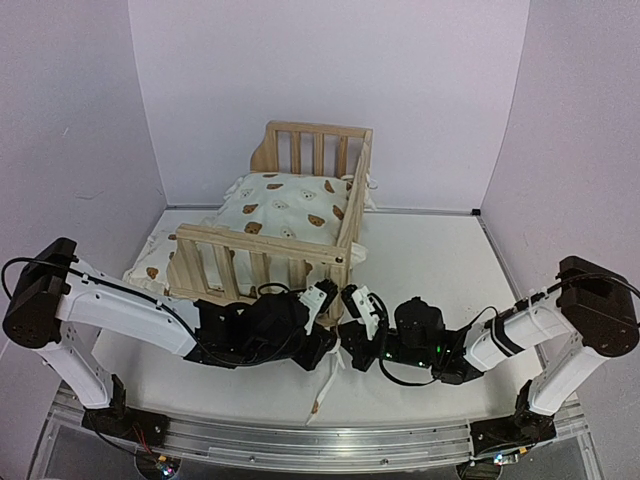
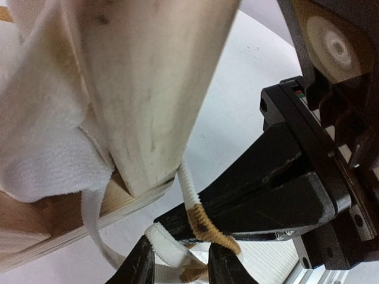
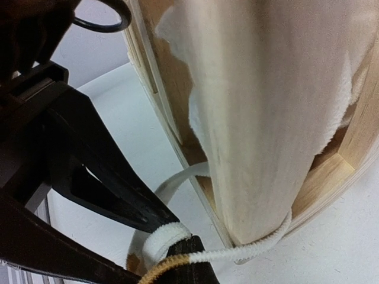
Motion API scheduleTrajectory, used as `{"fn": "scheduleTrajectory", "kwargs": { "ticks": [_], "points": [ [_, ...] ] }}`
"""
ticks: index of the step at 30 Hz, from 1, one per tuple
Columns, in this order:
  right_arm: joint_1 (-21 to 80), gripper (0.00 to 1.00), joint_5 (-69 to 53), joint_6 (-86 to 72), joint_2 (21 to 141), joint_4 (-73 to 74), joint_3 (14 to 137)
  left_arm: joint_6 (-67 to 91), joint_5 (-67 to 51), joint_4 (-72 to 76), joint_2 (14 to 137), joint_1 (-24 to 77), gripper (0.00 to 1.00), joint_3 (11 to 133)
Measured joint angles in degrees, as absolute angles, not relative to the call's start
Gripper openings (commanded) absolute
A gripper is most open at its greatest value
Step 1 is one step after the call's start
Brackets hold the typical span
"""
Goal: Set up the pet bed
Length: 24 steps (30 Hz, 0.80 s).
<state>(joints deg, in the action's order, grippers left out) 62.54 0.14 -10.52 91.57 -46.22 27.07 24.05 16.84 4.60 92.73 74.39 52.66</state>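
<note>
Pine pet bed [image 1: 262, 262] holding its bear-print cushion [image 1: 285, 205], both arms stretched low to the bed's near corner post [image 2: 160, 89], right gripper [image 1: 355, 305] pinched on the tie cord [image 3: 260, 247] at the post's foot, left gripper [image 2: 177, 269] parted beside it.

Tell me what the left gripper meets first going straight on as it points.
The left gripper first meets the cushion tie between its jaws, then probably the right gripper pinching it; the corner post stands just behind. Depth is unclear.
</note>
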Motion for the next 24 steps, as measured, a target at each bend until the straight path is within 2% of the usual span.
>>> {"fn": "scheduleTrajectory", "kwargs": {
  "ticks": [6,11,15,16,18,19,24],
  "points": [
    [62.2,0.00,-0.9,-10.5,91.5,-46.4,26.8,23.8,17.4,3.4,94.2,74.3,0.24,54.5],
    [61.8,0.00,-0.7,-10.5,90.8,-46.9,26.0,23.1,17.7,2.0,94.6,74.2,0.02,55.1],
    [61.7,0.00,-0.7,-10.6,89.6,-47.1,24.9,22.4,17.9,1.9,94.6,74.2,0.00,55.1],
    [61.7,0.04,-0.7,-10.7,89.4,-47.2,24.8,22.3,18.0,2.0,94.6,74.2,0.00,55.0],
    [61.7,0.23,-0.4,-11.5,89.1,-47.1,24.6,22.0,18.2,3.1,94.5,74.2,0.00,54.5],
    [61.7,0.27,0.4,-12.2,88.7,-46.5,24.6,21.7,18.4,3.9,94.4,74.2,0.00,54.0],
    [61.9,0.44,3.8,-16.7,79.2,-33.7,23.9,16.0,21.3,11.6,91.7,74.9,0.00,48.3]
  ]
}}
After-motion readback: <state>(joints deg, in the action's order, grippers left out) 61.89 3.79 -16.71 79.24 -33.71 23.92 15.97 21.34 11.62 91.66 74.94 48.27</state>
